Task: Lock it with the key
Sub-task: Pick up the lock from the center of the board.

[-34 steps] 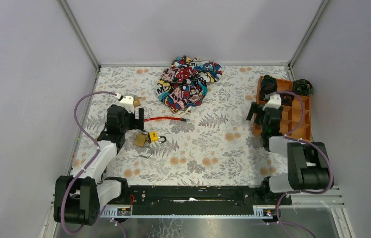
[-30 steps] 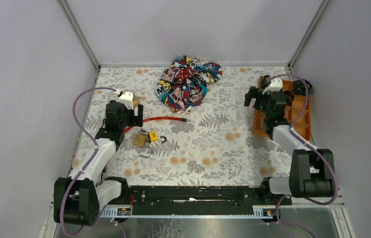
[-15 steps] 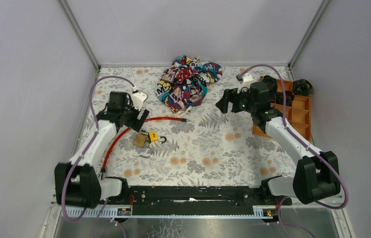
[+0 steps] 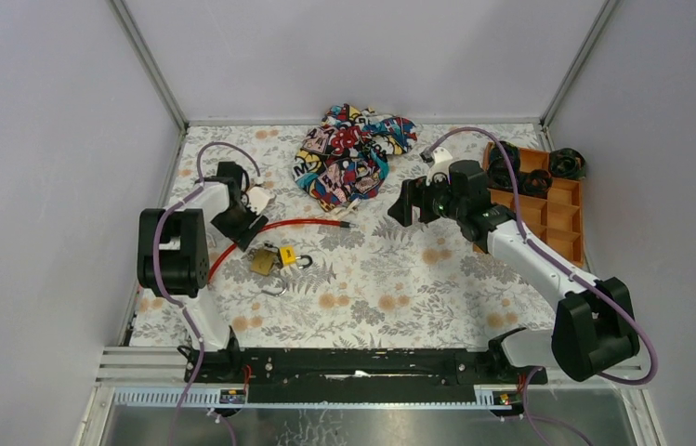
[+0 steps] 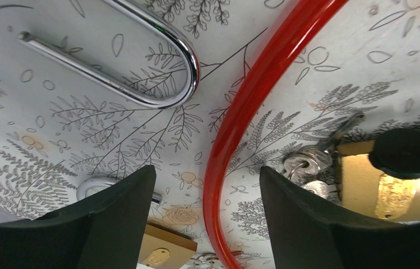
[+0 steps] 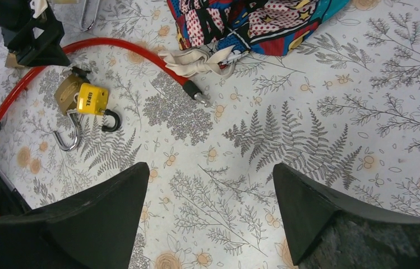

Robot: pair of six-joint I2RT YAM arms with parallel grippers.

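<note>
A red cable [image 5: 252, 95] runs between my left gripper's [image 5: 207, 170] open fingers without touching either of them. A bunch of keys [image 5: 308, 159] lies just right of the cable, next to a brass padlock [image 5: 387, 188]. In the top view the left gripper [image 4: 243, 221] hangs over the cable [image 4: 302, 223], just behind the brass padlock [image 4: 263, 262] and a yellow padlock [image 4: 287, 255]. My right gripper [image 4: 400, 206] is open over bare cloth right of the cable's end [image 6: 196, 95]. Its wrist view shows the yellow padlock [image 6: 92, 100] far to the left of the right gripper [image 6: 210, 166].
A colourful cloth bag [image 4: 353, 149] lies at the back middle. An orange compartment tray [image 4: 581, 232] with black parts stands at the right edge. A loose silver shackle [image 5: 140, 61] lies near the left gripper. The walls close in on three sides.
The left arm has moved down and turned, bringing its gripper over the red cable, with its jaws narrowing. The right arm has swung left from the orange tray to the middle.
</note>
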